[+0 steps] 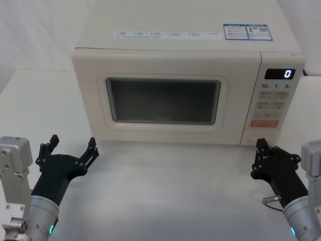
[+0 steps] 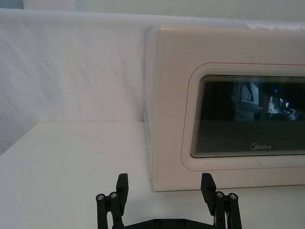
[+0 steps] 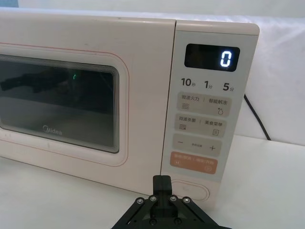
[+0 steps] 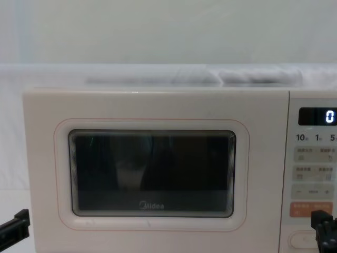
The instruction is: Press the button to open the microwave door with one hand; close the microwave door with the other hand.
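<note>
- Your right hand (image 1: 262, 150) is pinched narrow, holding nothing, with the button (image 3: 189, 192) straight ahead of its tip, just short of touching.
- Push forward dead centre, and stay below the orange key (image 3: 195, 162).
- The door (image 1: 163, 98) is shut.
- Your left hand (image 1: 72, 150) is spread wide in front of the door's left corner, ready for the close.

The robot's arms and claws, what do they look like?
Both alike: the left claw and right claw are matte black, angular, with linked fingers on black tapered bodies. Behind these sit silver cylindrical wrists with small green-blue lights and boxy silver housings. A thin cable loops by the right wrist.
</note>
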`<state>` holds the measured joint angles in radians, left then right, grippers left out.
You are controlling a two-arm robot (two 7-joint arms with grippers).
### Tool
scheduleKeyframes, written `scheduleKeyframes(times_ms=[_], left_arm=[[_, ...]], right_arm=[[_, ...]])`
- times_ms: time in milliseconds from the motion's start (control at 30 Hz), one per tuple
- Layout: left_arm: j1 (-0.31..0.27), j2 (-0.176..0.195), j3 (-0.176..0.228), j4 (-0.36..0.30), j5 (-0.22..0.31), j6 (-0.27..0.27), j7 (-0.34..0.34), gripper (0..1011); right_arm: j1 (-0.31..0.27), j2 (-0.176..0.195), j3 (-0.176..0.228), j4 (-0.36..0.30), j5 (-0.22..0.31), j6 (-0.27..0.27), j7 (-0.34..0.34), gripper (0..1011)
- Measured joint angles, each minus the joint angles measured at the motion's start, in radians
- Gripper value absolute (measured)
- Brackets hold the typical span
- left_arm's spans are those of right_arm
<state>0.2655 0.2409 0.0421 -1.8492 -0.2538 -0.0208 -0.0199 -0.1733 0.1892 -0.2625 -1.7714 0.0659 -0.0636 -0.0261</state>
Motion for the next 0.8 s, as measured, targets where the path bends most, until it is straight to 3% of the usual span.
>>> scheduleKeyframes(times_ms=[267,467,800], left_arm=[[0.0,0.0,0.0,0.0,0.0,0.0,0.0,1001],[0.0,0.0,0.0,0.0,0.0,0.0,0.0,1001],[0.0,0.0,0.0,0.0,0.0,0.0,0.0,1001]], right_arm=[[-0.003,-0.013,0.028,0.007,0.038,-0.002,0.055,0],[0.006,-0.032,0.062,0.027,0.089,0.028,0.103,0],[0.075,-0.043,0.097,0.114,0.114,0.076,0.153,0]])
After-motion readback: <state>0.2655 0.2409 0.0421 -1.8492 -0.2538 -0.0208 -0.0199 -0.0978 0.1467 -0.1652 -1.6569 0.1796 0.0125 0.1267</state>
